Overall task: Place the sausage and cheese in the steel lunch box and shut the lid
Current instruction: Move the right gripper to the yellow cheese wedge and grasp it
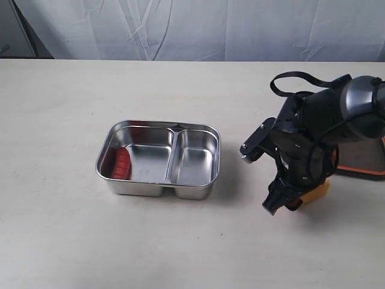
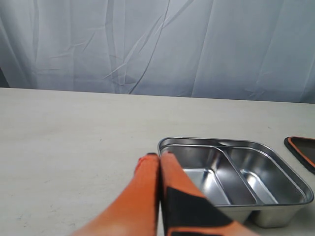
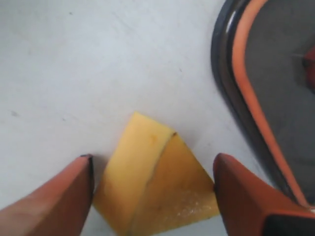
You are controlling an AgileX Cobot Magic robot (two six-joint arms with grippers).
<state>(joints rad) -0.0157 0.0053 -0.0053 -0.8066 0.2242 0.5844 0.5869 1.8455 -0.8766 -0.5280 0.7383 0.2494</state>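
Table (image 1: 60, 241), R gripper (image 3: 152, 160) straddling cheese (image 3: 147, 191), lid (image 3: 280, 83) beside

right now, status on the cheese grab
Right gripper jaws open, flanking cheese. Left gripper shut. Sausage in steel lunch box. Lid off, beside cheese.

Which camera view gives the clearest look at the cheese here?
The right wrist view: the cheese fills the frame between the fingers of the open right gripper. The exterior view shows only a yellow sliver, mostly hidden by that gripper. The left wrist view misses it.
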